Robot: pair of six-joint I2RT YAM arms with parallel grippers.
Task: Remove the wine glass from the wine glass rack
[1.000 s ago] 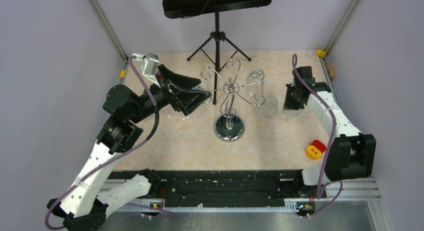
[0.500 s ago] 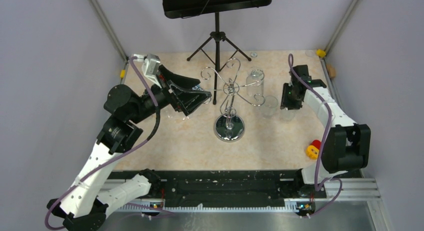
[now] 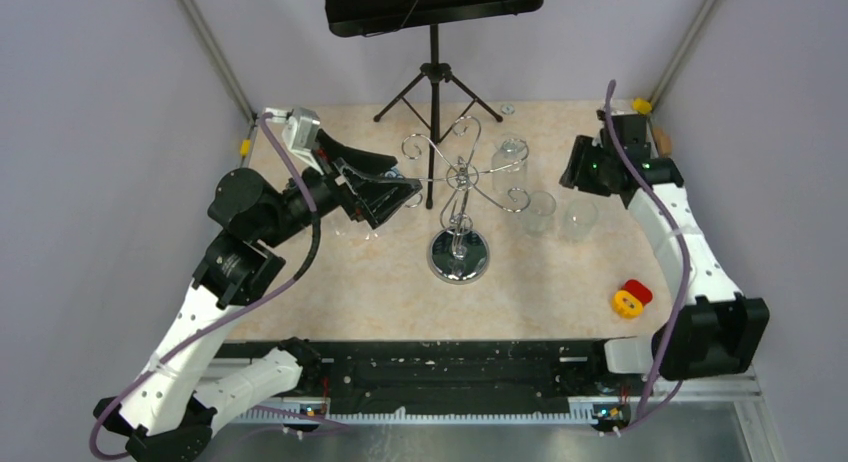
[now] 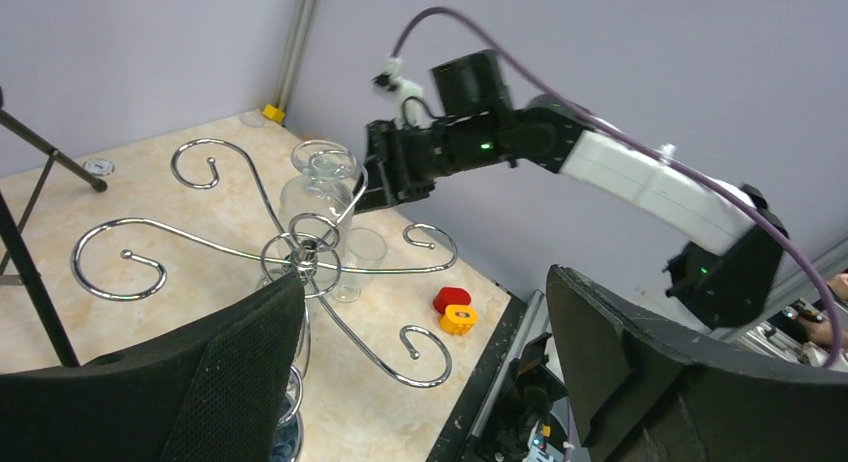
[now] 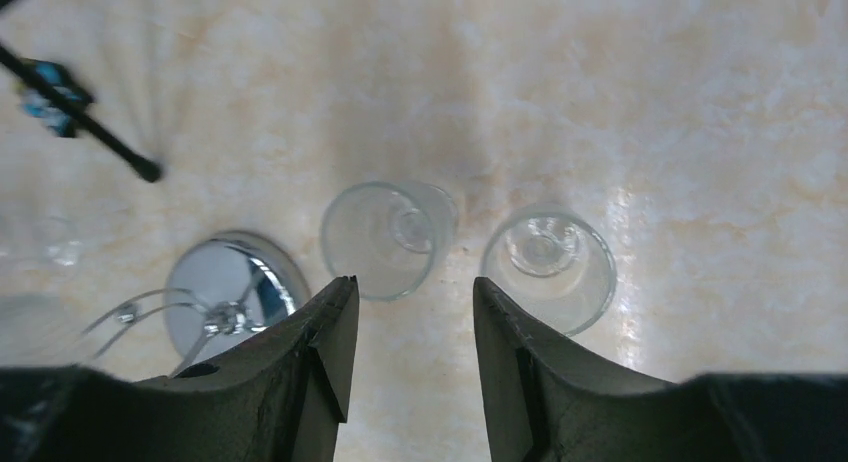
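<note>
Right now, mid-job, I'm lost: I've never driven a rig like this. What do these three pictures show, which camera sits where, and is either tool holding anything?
Two robot arms are bolted at the near edge of a table, each ending in a two-finger tool. One picture looks down from above and behind the arms. The other two come from cameras on the wrists, so the black fingers at the bottom of each belong to that arm: the left tool and the right tool.

On the table stands the chrome wine glass rack, with one wine glass hanging from a hook arm. A second glass and a third glass stand upright beside it, and the right wrist camera looks down into them. Behind is a black music stand, and near the right arm lies a small red and yellow object.

Both tools are open and hold nothing.
</note>
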